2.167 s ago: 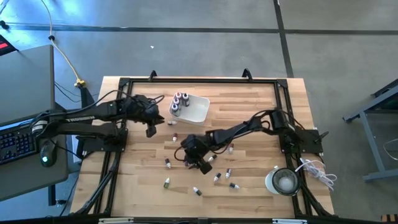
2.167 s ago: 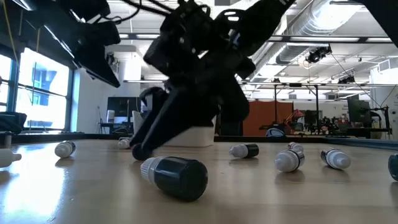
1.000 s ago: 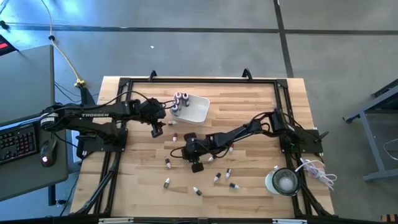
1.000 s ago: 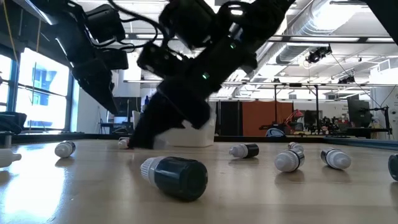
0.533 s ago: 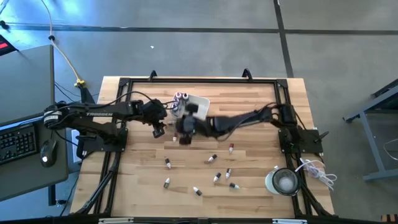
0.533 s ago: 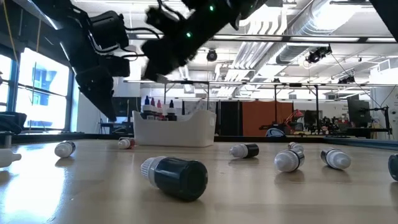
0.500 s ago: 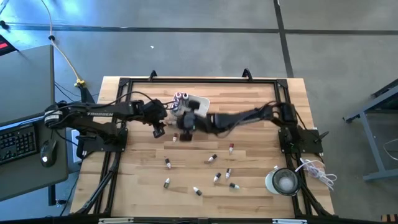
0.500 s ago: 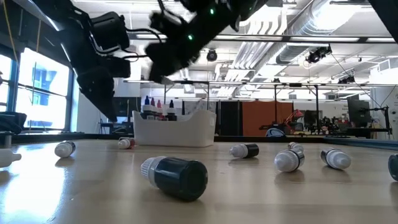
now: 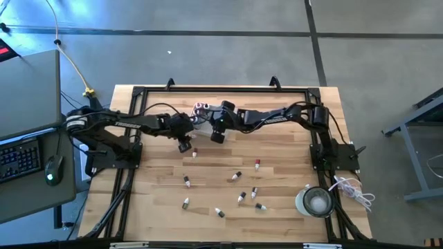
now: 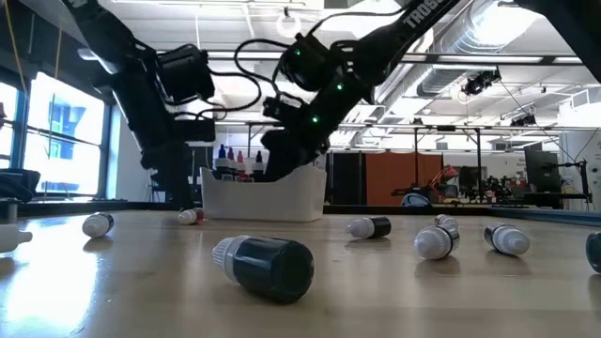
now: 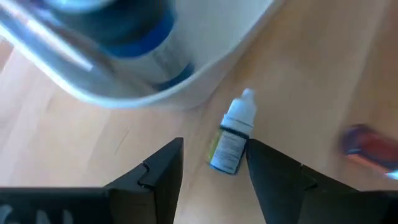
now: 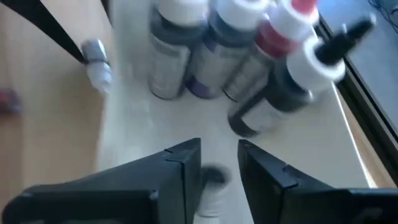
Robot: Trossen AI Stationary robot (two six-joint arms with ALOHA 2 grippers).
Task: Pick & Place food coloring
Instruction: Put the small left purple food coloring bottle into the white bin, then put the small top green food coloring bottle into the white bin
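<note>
Upper centre of the overhead frame: a small group of food coloring bottles (image 9: 201,108) stands upright in the white tray (image 9: 223,124). Right wrist view counts four there (image 12: 236,50), white and red caps, packed together at one end, most of the tray floor bare. So only a small share looks placed.

Still loose on the table (image 9: 291,159): roughly eight or nine bottles lie on their sides across the lower centre of the overhead frame (image 9: 237,177), well apart from the tray. One more (image 11: 233,132), white cap, lies just beside the tray's outer wall.

Right gripper (image 12: 217,165) hangs over the tray interior, fingers a little apart; something small and blurred sits between them, cannot tell whether it is held or let go.

Left gripper (image 11: 211,165) is low over that bottle by the tray wall, fingers spread either side, not gripping it.

Judgement: early in the job; most bottles left.
</note>
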